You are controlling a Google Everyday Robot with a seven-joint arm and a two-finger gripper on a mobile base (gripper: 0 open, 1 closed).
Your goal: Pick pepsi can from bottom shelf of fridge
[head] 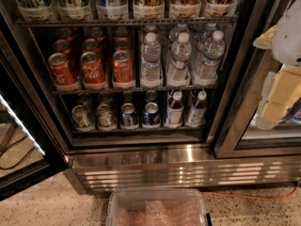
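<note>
**A:** How far along is it?

**B:** Hardly begun, I'd say. The pepsi can (151, 114) stands untouched in the front row of the bottom shelf (136, 132), right of centre, with a similar blue can just to its left. The gripper (278, 100) hangs at the right edge of the view, well apart from the can and outside the fridge (141, 169). It holds nothing, and it is fully open. The reach, grasp and lift-out are all left.

**A:** And the surroundings?

**B:** Silver cans (83, 117) are on the left of that rack and small bottles (175, 108) on the right. Red Coca-Cola cans (92, 69) and water bottles (180, 58) are above. A clear plastic bin (157, 206) sits near, on a speckled floor (47, 206).
</note>
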